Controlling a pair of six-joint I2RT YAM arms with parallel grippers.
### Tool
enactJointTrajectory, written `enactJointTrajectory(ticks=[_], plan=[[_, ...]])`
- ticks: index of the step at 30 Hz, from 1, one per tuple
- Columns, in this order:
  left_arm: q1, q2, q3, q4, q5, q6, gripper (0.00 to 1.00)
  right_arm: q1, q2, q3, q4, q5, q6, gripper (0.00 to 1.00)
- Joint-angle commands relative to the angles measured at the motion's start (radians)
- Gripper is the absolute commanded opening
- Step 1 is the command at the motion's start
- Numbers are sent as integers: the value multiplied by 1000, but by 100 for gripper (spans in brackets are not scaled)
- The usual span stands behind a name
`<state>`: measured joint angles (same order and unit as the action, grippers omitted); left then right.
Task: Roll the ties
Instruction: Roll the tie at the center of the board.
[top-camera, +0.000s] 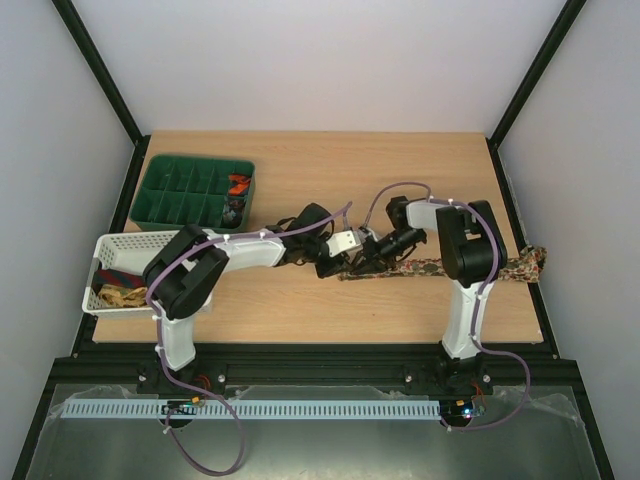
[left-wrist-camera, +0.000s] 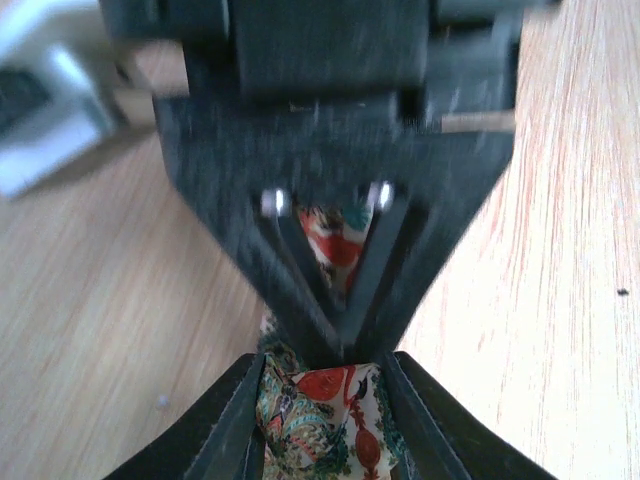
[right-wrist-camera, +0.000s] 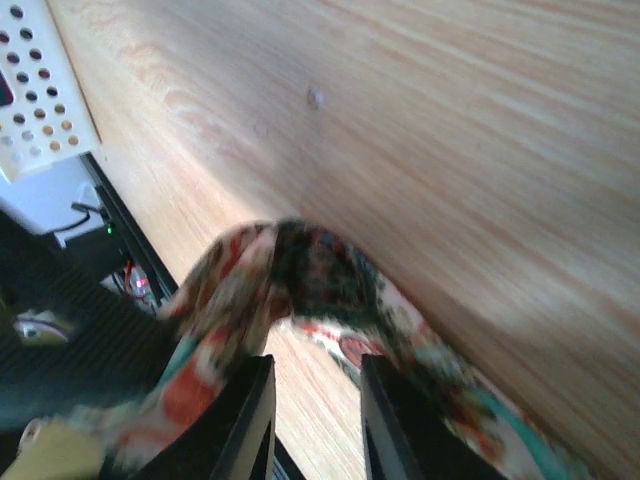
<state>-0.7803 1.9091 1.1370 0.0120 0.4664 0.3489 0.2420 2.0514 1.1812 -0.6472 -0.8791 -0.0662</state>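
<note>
A dark floral-patterned tie (top-camera: 440, 267) lies as a long strip across the table's right half, its far end at the right edge. My left gripper (top-camera: 335, 265) is shut on the tie's near end; a fold of the fabric (left-wrist-camera: 320, 420) fills the gap between its fingers (left-wrist-camera: 235, 420). My right gripper (top-camera: 362, 262) meets it head-on, and its black V-shaped fingers (left-wrist-camera: 300, 280) point down at the fold. In the right wrist view the right gripper (right-wrist-camera: 315, 365) is open, with bare wood between its fingers, and the tie (right-wrist-camera: 310, 265) arches in a loop just beyond the fingertips.
A green compartment tray (top-camera: 175, 190) with small items stands at the back left. A white perforated basket (top-camera: 110, 243) at the left edge holds a gold-patterned tie (top-camera: 120, 297) and a maroon one (top-camera: 118, 282). The basket's corner (right-wrist-camera: 40, 90) shows in the right wrist view.
</note>
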Motion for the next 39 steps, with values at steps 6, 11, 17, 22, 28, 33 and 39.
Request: enactJointTrajectory(ticks=[6, 11, 17, 22, 28, 33, 39], plan=[[-10, -36, -39, 11, 3, 20, 34, -60, -111, -2, -201, -45, -126, 46], [-21, -27, -25, 14, 0, 21, 34, -48, -130, -1, -131, -152, -26, 53], [-28, -4, 5, 13, -8, 18, 34, -6, -99, -5, -102, -143, -2, 48], [-28, 2, 10, 12, -14, 18, 34, 4, -74, -2, -80, -109, 12, 42], [-27, 8, 15, 12, -30, 12, 34, 10, -52, -1, -74, -74, 6, 25], [-20, -7, 6, 13, -37, 9, 47, 3, -35, 10, -82, -28, -14, 2], [-6, -29, -40, 6, -11, 48, 80, -3, -37, 6, -88, -29, -22, 1]])
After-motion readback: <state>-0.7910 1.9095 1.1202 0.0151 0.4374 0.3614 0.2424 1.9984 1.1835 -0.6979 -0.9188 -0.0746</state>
